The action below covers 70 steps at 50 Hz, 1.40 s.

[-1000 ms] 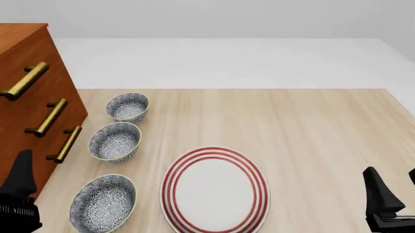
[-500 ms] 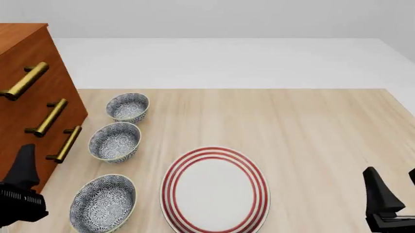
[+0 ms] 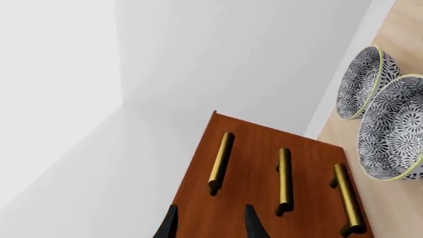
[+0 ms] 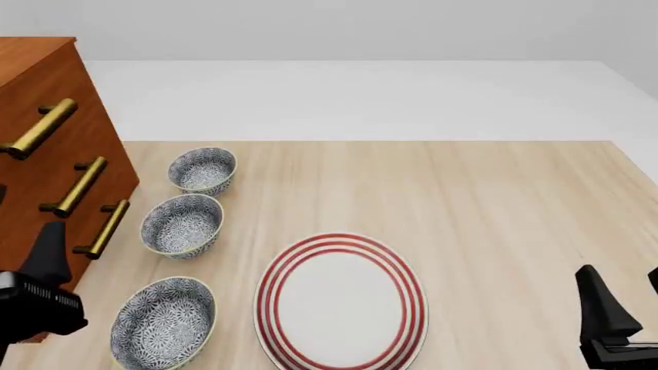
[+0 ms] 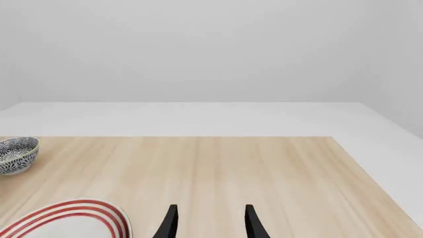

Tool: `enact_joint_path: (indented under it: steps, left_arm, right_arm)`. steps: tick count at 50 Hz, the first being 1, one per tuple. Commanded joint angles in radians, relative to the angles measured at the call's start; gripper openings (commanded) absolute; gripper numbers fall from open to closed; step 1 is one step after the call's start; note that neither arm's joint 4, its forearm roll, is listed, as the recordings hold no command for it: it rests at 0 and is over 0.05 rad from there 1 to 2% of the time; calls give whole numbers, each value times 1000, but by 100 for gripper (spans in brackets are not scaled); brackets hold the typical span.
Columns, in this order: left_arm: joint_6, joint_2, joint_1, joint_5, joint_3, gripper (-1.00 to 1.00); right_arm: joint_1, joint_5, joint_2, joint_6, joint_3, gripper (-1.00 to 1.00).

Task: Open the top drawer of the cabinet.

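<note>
Movement since a second ago: left gripper point(image 3: 208, 225), fingers apart and empty, is raised toward the tall reddish-brown wooden cabinet point(image 4: 36, 185) at the worktop's left. Uppermost brass-handled top drawer point(image 3: 221, 161) remains shut, ungrasped. Right gripper point(image 5: 208, 223) is unmoved, fingers apart.

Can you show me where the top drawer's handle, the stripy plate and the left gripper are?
top drawer's handle point(image 4: 41, 127), front view, middle of the brass bar.
red-striped plate point(image 4: 341, 304), front view, white centre.
left gripper point(image 3: 210, 223), left wrist view, between its fingertips.
</note>
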Motion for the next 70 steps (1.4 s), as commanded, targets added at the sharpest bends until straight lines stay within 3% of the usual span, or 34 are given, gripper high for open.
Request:
enact_joint_path:
  steps: [1,22,24,26,48,52,54,56,70]
  left_arm:
    - [19,96,15,-75,-9,100]
    - [50,212,71,-156,-65,100]
    - [107,315,78,-285,-36,100]
    - [69,270,82,-224,-56,100]
    - [90,321,92,-200,-118,100]
    - [86,329,96,-199,-128,100]
    - [49,323,101,-175,-144,100]
    - [69,374,102,-239,-128,100]
    - [69,441,117,-270,-167,100]
  right_arm:
    - [0,0,0,0,0,100]
    - [0,0,0,0,0,100]
    - [0,0,0,0,0,100]
    - [0,0,0,0,0,100]
    - [0,0,0,0,0,100]
    - [0,0,0,0,0,100]
    - [0,0,0,0,0,100]
    - [0,0,0,0,0,100]
    - [0,0,0,0,0,100]
